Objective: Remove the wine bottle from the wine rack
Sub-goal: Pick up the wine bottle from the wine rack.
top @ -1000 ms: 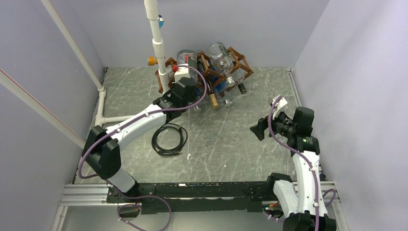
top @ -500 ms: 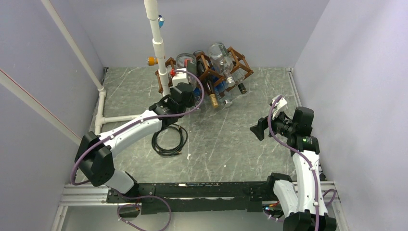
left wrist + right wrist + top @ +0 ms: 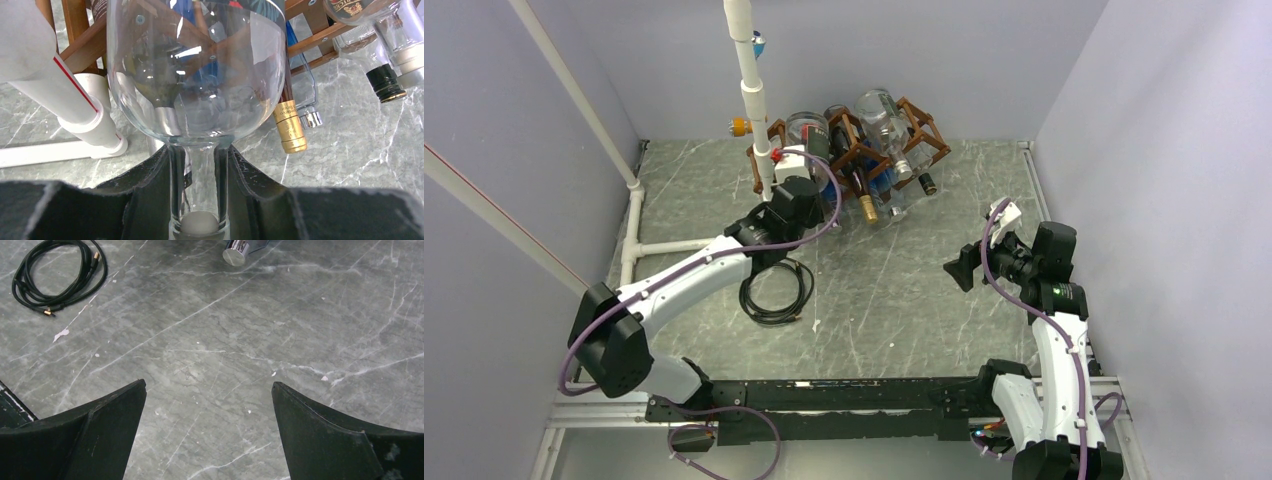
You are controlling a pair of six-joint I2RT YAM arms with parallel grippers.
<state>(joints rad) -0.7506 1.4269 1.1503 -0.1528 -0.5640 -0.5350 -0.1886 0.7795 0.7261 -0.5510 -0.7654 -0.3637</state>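
My left gripper (image 3: 200,150) is shut on the neck of a clear glass wine bottle (image 3: 197,75). The bottle's white stopper sits low between the black fingers (image 3: 150,195). From above, the wine bottle (image 3: 807,130) still lies in the left end cell of the dark brown wine rack (image 3: 924,130), with the left gripper (image 3: 799,195) just in front of it. Brown slats of the wine rack (image 3: 80,45) show behind the glass. My right gripper (image 3: 959,268) hangs open over the bare floor at the right, far from the rack; nothing lies between its fingers (image 3: 209,385).
A white PVC pipe (image 3: 749,90) stands close to the left of the rack, its base (image 3: 95,130) beside the bottle. Other bottles fill the rack: one gold-capped (image 3: 290,130), one black-capped (image 3: 385,85). A coiled black cable (image 3: 776,290) lies under the left forearm. Walls enclose three sides.
The left arm has drawn back toward the near left, its shoulder swinging left, and the held bottle has slid slightly out of its cell. The right arm has not moved.
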